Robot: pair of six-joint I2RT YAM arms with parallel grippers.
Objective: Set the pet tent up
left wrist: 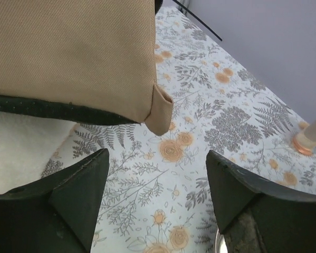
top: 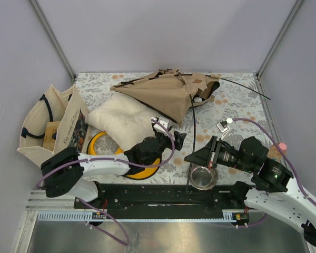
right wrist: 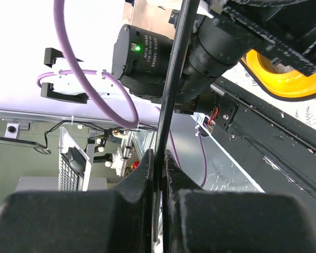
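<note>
The pet tent lies collapsed at the back middle of the table, tan canvas with a black floor edge. One thin black pole runs from it toward the near edge, and my right gripper is shut on it. In the right wrist view the pole passes straight between the pressed jaws of that gripper. My left gripper hovers just in front of the tent's near corner. In the left wrist view this gripper is open over bare tablecloth, with the tan canvas corner and its small pocket just beyond the fingertips.
A cream tote bag stands at the left. A white fluffy cushion lies beside the tent, partly over a yellow ring. A metal bowl sits at the near edge under the right arm. Another black pole sticks out at the back right.
</note>
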